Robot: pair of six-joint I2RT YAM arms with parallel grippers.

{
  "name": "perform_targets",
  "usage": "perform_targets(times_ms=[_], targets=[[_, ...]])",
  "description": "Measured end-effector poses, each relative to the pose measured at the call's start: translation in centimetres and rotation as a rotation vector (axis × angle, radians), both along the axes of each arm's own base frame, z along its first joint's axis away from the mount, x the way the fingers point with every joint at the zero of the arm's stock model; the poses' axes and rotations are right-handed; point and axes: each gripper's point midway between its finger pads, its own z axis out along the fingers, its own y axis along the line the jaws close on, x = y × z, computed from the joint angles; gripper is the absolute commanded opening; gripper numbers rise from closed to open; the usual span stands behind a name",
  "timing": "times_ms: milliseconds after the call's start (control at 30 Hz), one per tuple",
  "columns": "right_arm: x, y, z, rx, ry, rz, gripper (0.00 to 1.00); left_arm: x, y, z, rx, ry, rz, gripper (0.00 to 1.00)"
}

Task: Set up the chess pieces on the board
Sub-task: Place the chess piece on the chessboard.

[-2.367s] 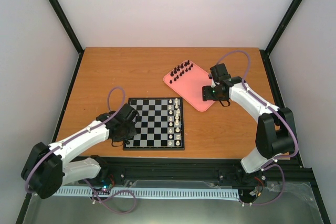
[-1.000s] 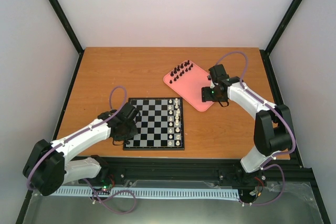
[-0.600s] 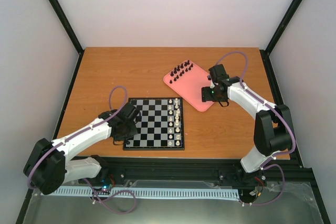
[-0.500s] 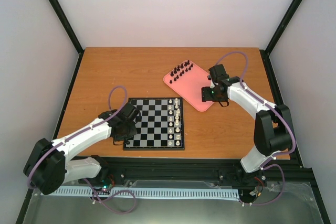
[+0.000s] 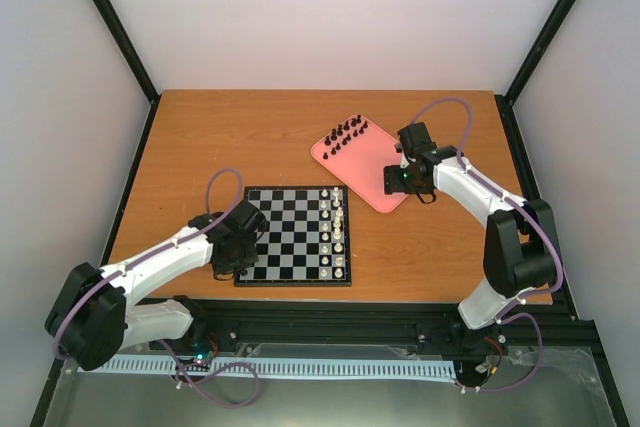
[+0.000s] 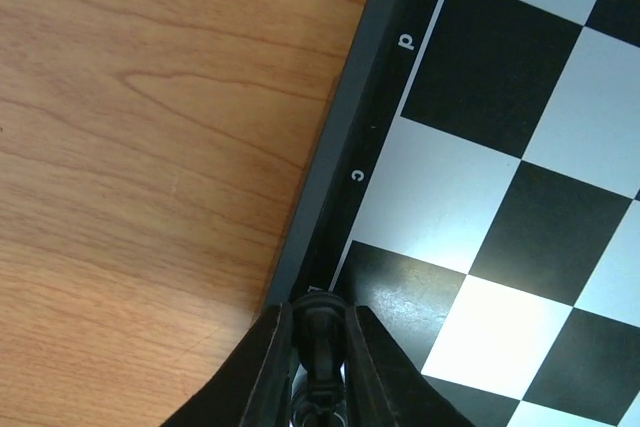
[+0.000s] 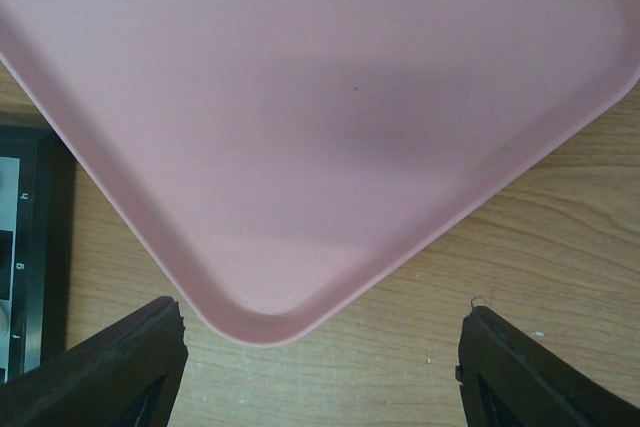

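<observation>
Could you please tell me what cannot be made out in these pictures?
- Left wrist view: the black piece at the left gripper is cut off by the bottom edge; type and grip unclear.
- Top view: that gripper hides the piece and part of the board's left edge.
- Top view: the black pieces on the pink tray are too small to identify.

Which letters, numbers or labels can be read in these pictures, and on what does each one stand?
"d": white letter on the dark border of the board, left wrist view.
"c": same border, next to it.
"h", "g": perhaps, on that border in the right wrist view; small, sideways, uncertain.
Top view: nothing readable.
</observation>
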Motion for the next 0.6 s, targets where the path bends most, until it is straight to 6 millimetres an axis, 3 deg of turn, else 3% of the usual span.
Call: perform_targets(times_ms=[100,233,600], targets=[[0.00,0.00,0.00,0.000,0.000,0.000,0.86,-0.02,-0.01,0.00,-0.001,0.000,0.000,0.18],[0.00,0.00,0.00,0.000,0.000,0.000,0.86,-0.13,0.04,-0.05,-0.001,0.003,-0.001,0.27],[-0.01,0.02,0.00,0.001,0.000,0.000,0.86,-0.33,0.14,-0.13,0.002,0.009,-0.002,0.28]])
